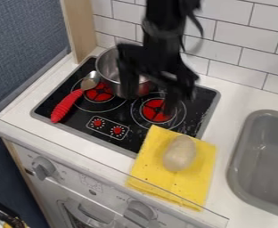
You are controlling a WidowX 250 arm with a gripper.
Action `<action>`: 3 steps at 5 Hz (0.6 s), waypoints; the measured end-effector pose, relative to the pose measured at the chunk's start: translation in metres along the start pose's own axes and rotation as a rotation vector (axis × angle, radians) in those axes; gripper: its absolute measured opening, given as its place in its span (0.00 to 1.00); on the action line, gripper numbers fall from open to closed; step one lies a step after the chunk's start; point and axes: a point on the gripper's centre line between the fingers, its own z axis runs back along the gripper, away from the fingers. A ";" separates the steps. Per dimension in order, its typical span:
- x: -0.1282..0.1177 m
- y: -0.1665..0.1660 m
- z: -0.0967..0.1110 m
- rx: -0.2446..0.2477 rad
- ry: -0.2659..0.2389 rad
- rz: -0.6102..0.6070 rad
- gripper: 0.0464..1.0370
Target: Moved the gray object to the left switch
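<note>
The black gripper [152, 91] hangs blurred over the back of the stove, by the pot's right side, its two fingers spread apart. A silver-gray metal pot [108, 67] stands on the back of the cooktop, partly hidden behind the gripper. A gray-beige oval object [179, 153] lies on a folded yellow cloth [145, 171], in front and to the right of the gripper and apart from it. Two small red switches are on the cooktop's front panel, the left switch [98, 122] beside the right switch [117, 130].
A spoon with a red handle [66, 106] lies on the cooktop's left side, its bowl near the pot. The gray sink [241, 156] is at the right. White tiles [225, 60] rise behind the counter, and larger gray knobs sit on the front panel below.
</note>
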 end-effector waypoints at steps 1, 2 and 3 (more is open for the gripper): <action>-0.007 -0.021 -0.009 -0.016 -0.005 0.007 0.97; -0.007 -0.034 -0.017 -0.023 0.005 -0.007 0.97; -0.009 -0.044 -0.028 -0.032 0.031 -0.002 0.97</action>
